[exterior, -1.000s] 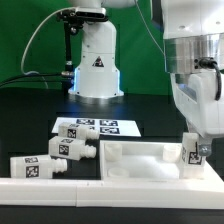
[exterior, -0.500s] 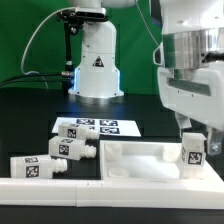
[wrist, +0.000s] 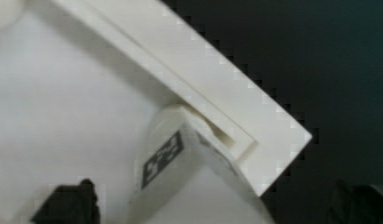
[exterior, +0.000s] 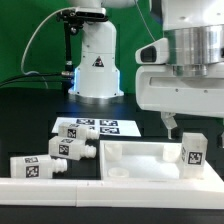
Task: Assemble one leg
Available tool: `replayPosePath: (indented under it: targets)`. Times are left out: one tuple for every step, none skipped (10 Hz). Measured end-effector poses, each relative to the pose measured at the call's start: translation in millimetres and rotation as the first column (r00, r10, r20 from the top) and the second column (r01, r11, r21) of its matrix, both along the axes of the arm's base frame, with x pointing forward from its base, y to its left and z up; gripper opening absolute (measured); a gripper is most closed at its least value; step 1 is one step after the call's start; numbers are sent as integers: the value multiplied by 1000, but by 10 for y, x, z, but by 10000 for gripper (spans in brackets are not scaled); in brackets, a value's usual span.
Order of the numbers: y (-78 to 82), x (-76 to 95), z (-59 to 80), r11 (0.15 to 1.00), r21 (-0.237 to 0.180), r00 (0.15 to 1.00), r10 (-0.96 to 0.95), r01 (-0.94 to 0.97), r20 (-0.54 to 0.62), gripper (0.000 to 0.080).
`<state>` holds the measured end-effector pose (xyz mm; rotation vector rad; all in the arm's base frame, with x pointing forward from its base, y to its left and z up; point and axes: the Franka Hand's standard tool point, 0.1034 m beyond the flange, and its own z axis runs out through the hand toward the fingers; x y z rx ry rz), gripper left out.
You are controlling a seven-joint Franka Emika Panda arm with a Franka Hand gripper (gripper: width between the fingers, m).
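Leg (exterior: 192, 150) is standing alone in the panel's (exterior: 140, 158) corner; pincer (exterior: 180, 124) is lifting away, spread and empty; this leg seems seated.

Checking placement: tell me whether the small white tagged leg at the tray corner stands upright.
Upright: the small white tagged leg stands vertical at the tray-like panel's corner.

Opened and risen slightly from the leg (exterior: 192, 150) at the exterior view's right, gripper (exterior: 176, 125) now hanging above it rather than closed around it. Fingers (exterior: 168, 123) lifted off, leaving the leg standing upright alone in the panel's (exterior: 140, 157) right corner.
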<state>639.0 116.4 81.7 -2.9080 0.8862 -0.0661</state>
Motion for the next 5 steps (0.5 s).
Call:
replayPosePath:
  targets:
    - [-27,43,-17,972,-47,973,231,-230,15,649]
    - [-45,75,-52,938,-61,939,342,-341,18,649]
    - [-39,74,-49,949,-59,950,312,-311,18,649]
    - [-42,73,-53,951,-59,952,305,-303,17,649]
    - [-43,72,-55,953,-58,954,299,-298,17,555]
